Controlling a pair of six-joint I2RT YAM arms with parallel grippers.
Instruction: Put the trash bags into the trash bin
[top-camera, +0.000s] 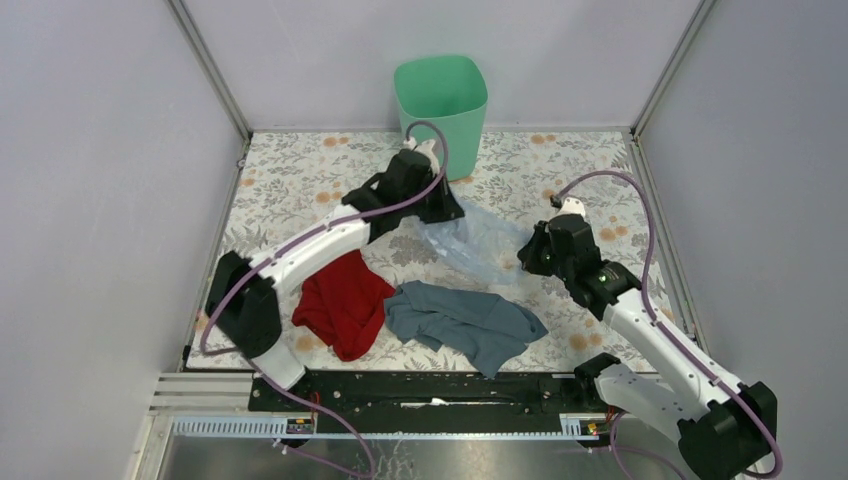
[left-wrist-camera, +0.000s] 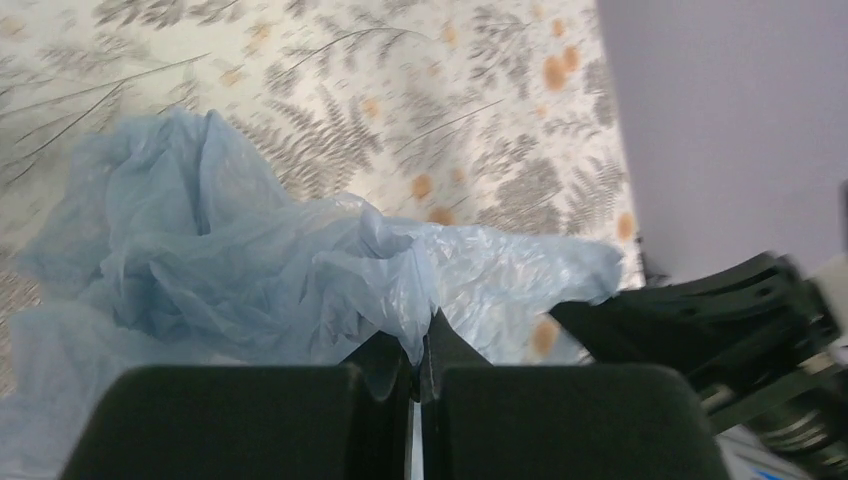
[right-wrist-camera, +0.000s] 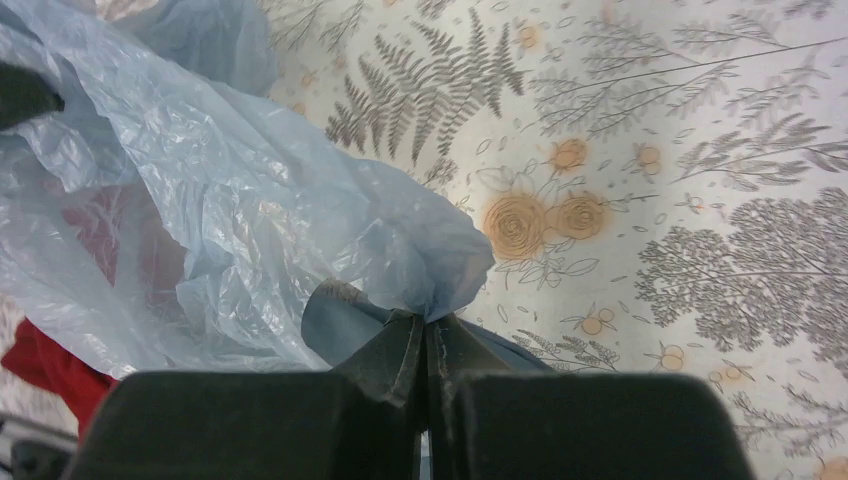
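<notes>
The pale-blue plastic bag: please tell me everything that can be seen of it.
The thin, translucent pale-blue plastic bag is crinkled and bunched, not spread flat. It hangs above the floral table cover between the two arms, short of the mint-green plastic bin, not in it. The left tool is shut on one pinched fold, the right tool on another. A red cloth shows faintly through it in the right wrist view.

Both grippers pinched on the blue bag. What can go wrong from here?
1. The left gripper and right gripper each hold only a small tuft of the thin trash bag; it may slip or tear while held up.
2. The bag looks wider than the trash bin and could drape over its rim.
3. The grey-blue cloth lies close to the right gripper and might get dragged along.
</notes>
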